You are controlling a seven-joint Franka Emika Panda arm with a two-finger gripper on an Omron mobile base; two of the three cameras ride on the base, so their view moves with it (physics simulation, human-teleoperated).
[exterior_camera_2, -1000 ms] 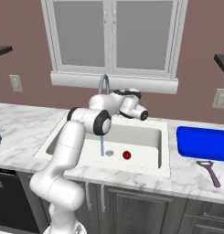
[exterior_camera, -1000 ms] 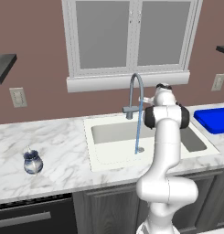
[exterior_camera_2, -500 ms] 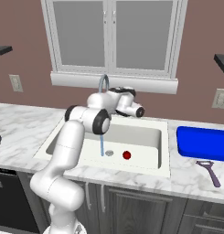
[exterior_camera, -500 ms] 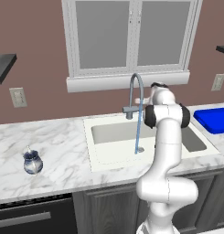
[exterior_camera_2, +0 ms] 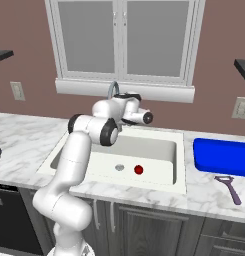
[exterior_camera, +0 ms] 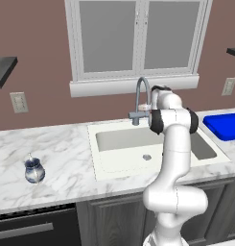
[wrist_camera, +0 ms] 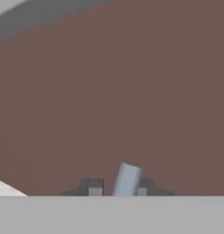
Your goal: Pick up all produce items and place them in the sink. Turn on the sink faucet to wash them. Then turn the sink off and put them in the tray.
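Note:
The small red fruit (exterior_camera_2: pixel 138 170) lies on the floor of the white sink (exterior_camera_2: pixel 164 150), just right of the round drain (exterior_camera_2: pixel 119 167). No water runs from the grey gooseneck faucet (exterior_camera: pixel 140 93) at the back of the basin. My gripper (wrist_camera: pixel 118 188) is up against the faucet's base (exterior_camera_2: pixel 125 101), open around its short grey lever (wrist_camera: pixel 127 179), which rises between the two fingertips (wrist_camera: pixel 95 187). The flat blue tray (exterior_camera_2: pixel 221 156) sits on the counter to the right of the sink with nothing on it.
A blue-and-white jar (exterior_camera: pixel 34 170) stands on the marble counter (exterior_camera: pixel 52 149) far left of the sink. A purple peeler (exterior_camera_2: pixel 229 187) lies in front of the tray. Brown wall and a window sill (exterior_camera_2: pixel 124 90) rise close behind the faucet.
The blue stream of water that fell from the spout in both earlier frames is gone. My hand has drawn in closer to the faucet's base.

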